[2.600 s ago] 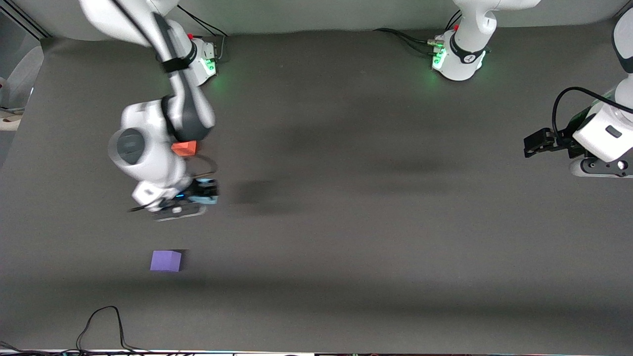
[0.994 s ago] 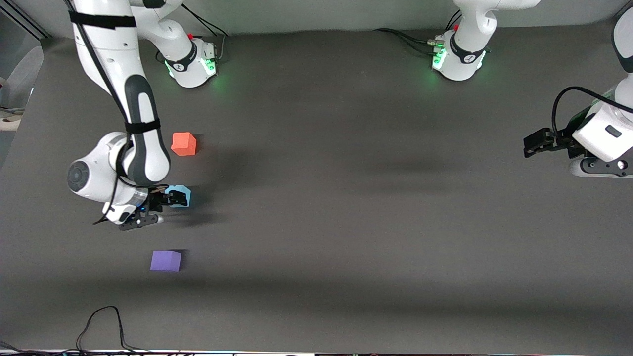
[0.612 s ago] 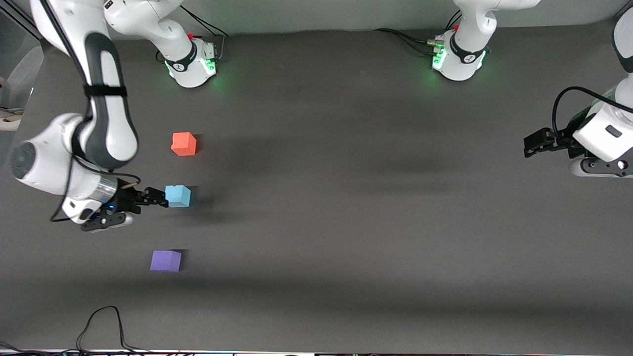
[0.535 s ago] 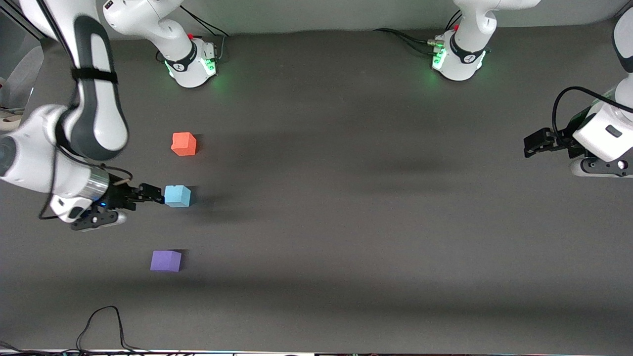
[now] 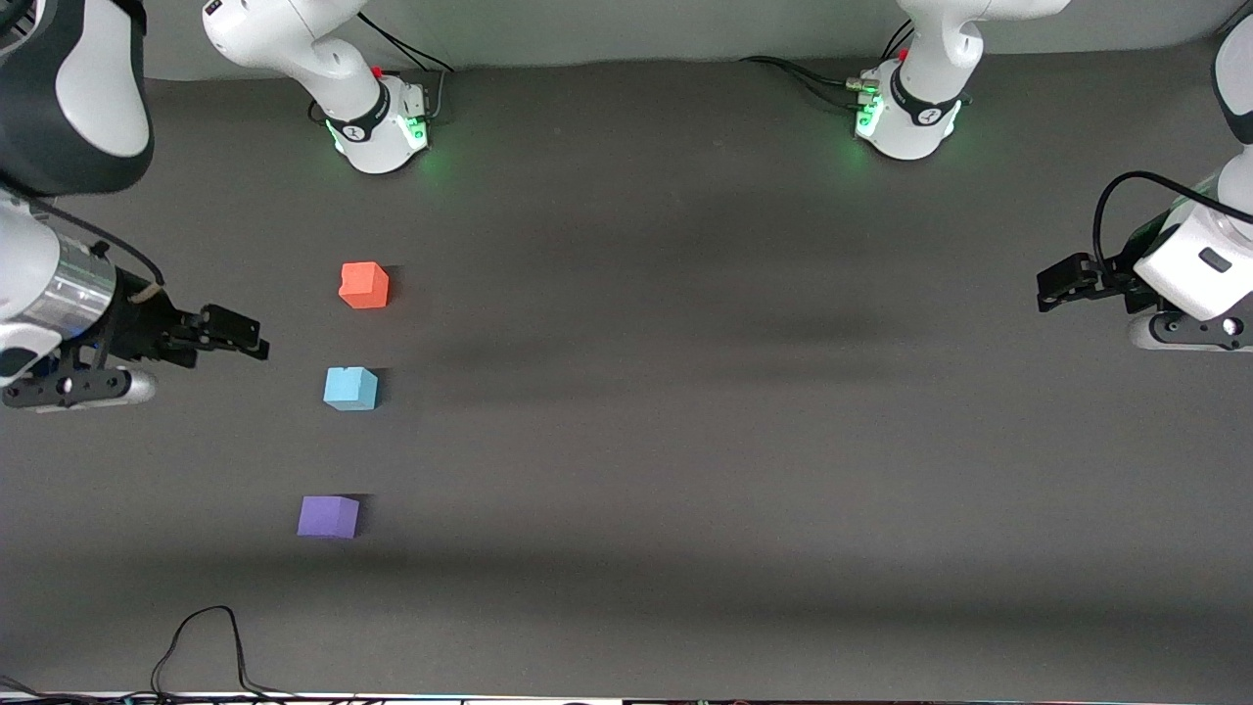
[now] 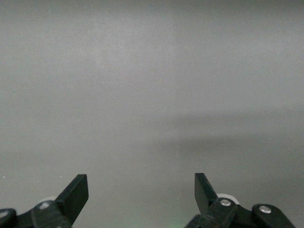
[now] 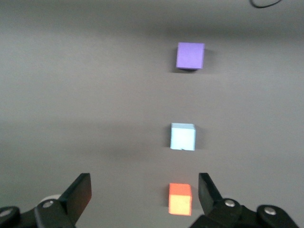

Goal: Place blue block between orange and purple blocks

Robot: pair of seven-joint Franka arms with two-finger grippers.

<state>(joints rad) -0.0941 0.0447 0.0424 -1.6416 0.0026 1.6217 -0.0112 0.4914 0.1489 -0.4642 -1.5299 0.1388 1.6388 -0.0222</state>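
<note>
The blue block point(image 5: 350, 389) sits on the dark table between the orange block point(image 5: 364, 285), farther from the front camera, and the purple block point(image 5: 328, 516), nearer to it. The three stand apart in a rough line. My right gripper point(image 5: 235, 333) is open and empty, up in the air over bare table toward the right arm's end, clear of the blocks. The right wrist view shows the purple block point(image 7: 190, 55), the blue block point(image 7: 183, 137) and the orange block point(image 7: 180, 199) beyond the open right gripper point(image 7: 145, 190). My left gripper point(image 5: 1062, 279) waits open at the left arm's end; the left wrist view shows it point(image 6: 141, 187) over bare table.
A black cable point(image 5: 206, 636) loops near the table's front edge. The two arm bases point(image 5: 377, 127) point(image 5: 905, 117) stand along the back edge of the dark mat.
My right gripper has let go of the blue block and drawn back toward the right arm's end of the table, rising. The blue block stays put. The left arm has not moved.
</note>
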